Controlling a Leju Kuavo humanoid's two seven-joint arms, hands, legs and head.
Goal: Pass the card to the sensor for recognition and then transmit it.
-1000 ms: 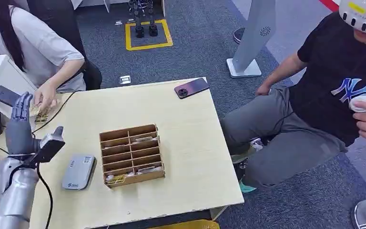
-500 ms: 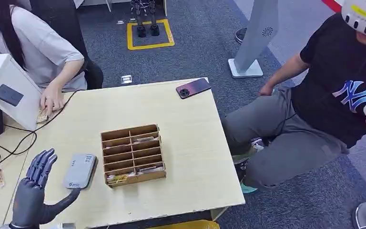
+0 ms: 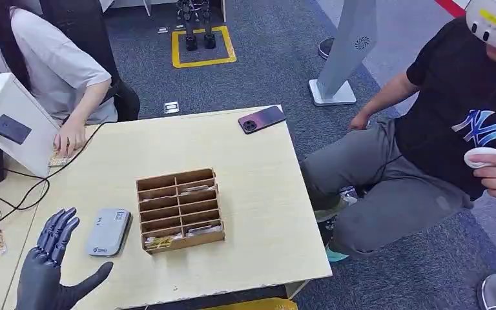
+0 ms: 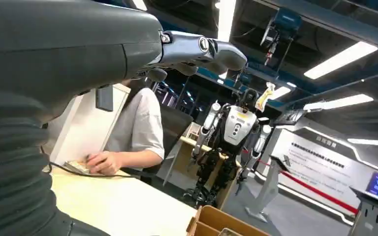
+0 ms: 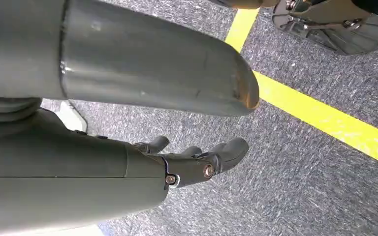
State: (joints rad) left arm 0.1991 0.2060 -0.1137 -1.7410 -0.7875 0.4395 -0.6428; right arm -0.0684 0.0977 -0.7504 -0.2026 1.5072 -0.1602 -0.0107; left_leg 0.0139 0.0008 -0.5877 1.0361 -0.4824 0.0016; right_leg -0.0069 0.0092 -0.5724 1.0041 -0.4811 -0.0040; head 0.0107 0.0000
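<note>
The left hand is above the table, fingers spread, holding nothing. The card under the person's hand looks thin, light, stiff; pinch its edge.

Grey sensor, brown organizer, pale wooden table, blue-grey carpet.

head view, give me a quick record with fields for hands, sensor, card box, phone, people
left hand: open, empty, fingers spread, beside the grey sensor
right hand: open, hanging over carpet
grey sensor: flat on the table, left of the box
wooden card box: mid-table, cards in some slots
phone: at the far table edge
people: one at far left, one seated right
</note>
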